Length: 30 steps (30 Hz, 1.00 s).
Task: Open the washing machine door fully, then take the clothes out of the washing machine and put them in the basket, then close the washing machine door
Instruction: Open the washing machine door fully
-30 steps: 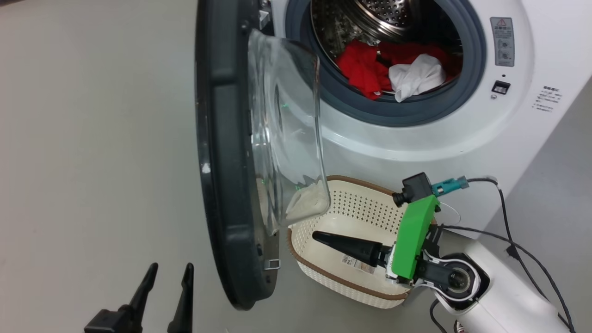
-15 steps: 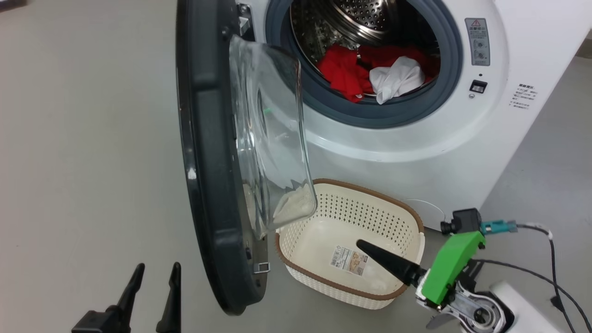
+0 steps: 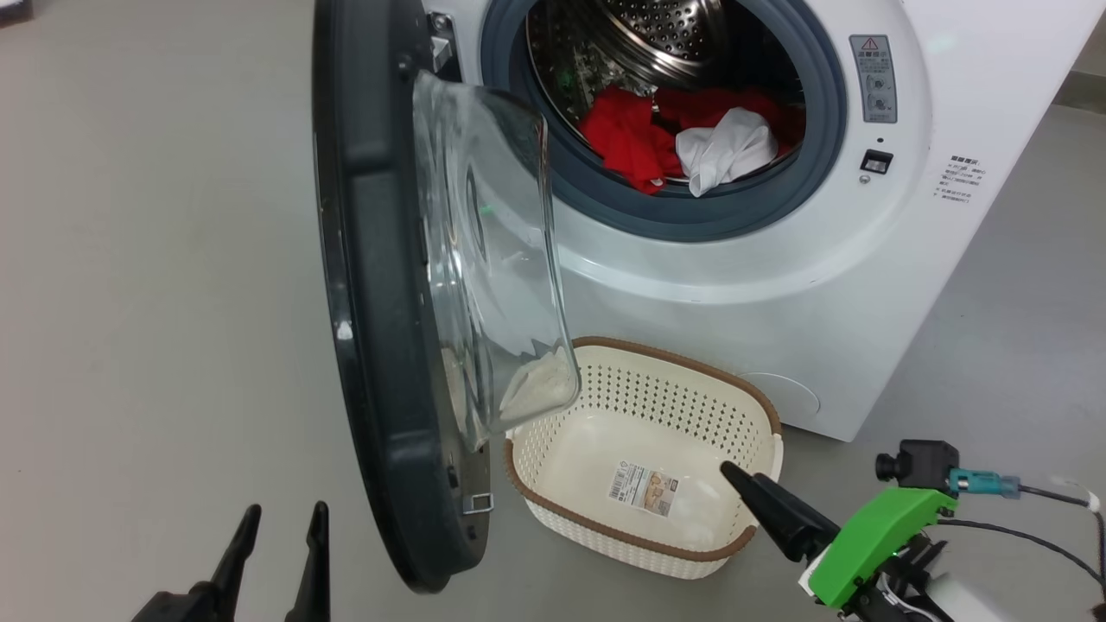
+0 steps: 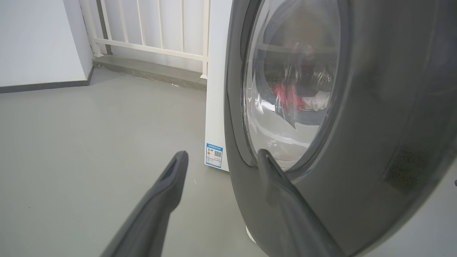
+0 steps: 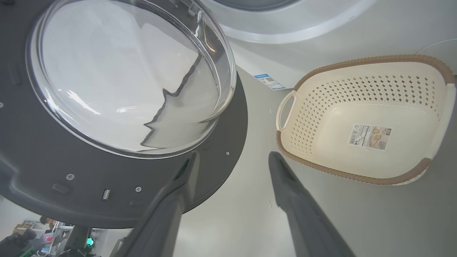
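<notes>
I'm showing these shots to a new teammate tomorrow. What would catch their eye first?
The washing machine door, a big black-rimmed disc with a bulging glass bowl, stands open at the left of the head view. To its right, bright red and white clothes lie heaped in the steel drum of the washing machine. Below, the empty cream basket sits on the floor, with the right gripper open close by.
</notes>
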Motion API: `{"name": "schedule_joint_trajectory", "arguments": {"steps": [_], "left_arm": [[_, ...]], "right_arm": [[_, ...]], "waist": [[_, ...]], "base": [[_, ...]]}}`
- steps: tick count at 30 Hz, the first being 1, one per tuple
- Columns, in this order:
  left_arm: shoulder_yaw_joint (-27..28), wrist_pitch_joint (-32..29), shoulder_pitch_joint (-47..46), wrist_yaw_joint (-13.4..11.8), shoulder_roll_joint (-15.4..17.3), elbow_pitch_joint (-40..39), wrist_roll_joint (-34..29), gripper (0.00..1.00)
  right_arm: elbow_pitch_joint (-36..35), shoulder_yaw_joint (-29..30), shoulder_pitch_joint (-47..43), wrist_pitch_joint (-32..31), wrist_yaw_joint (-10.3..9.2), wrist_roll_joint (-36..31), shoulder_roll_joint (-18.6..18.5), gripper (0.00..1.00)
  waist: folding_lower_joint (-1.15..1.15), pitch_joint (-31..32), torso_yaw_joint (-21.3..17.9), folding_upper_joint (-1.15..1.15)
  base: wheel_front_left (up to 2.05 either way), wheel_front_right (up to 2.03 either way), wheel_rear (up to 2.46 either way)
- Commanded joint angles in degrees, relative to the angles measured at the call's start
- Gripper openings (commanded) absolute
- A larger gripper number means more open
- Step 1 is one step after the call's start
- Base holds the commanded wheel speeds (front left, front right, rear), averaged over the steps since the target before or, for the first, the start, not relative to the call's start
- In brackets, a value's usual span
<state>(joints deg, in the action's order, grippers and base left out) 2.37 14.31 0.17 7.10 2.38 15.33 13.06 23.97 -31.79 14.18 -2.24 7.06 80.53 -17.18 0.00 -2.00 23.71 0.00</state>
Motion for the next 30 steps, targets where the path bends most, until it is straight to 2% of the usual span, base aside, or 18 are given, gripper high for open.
{"name": "schedule_joint_trajectory", "arguments": {"steps": [1,10,19,30], "left_arm": [[2.11,0.69,-0.79,0.32,0.50,-1.03,-0.85,1.00],[2.19,0.69,-0.65,0.35,0.50,-0.43,-1.13,1.00],[2.25,0.69,-0.39,0.36,0.50,-0.11,-1.39,1.00],[2.32,0.69,-0.56,0.38,0.50,-0.15,-1.50,1.00]], "right_arm": [[-0.81,-1.01,-0.10,1.93,0.43,-1.24,-1.02,1.00],[3.86,-5.36,0.39,13.71,0.43,-4.40,-1.99,1.00],[8.58,-6.96,1.88,17.14,0.43,-11.60,-2.49,1.00],[5.26,8.13,-1.62,17.22,0.43,-34.01,1.68,1.00]], "waist": [[0.00,0.03,-0.02,0.00],[0.00,0.60,-0.13,0.00],[0.00,0.92,-0.42,0.00],[0.00,0.76,-0.63,0.00]], "base": [[0.00,0.00,0.00],[0.00,0.00,0.00],[0.00,0.00,0.00],[0.00,0.00,0.00]]}}
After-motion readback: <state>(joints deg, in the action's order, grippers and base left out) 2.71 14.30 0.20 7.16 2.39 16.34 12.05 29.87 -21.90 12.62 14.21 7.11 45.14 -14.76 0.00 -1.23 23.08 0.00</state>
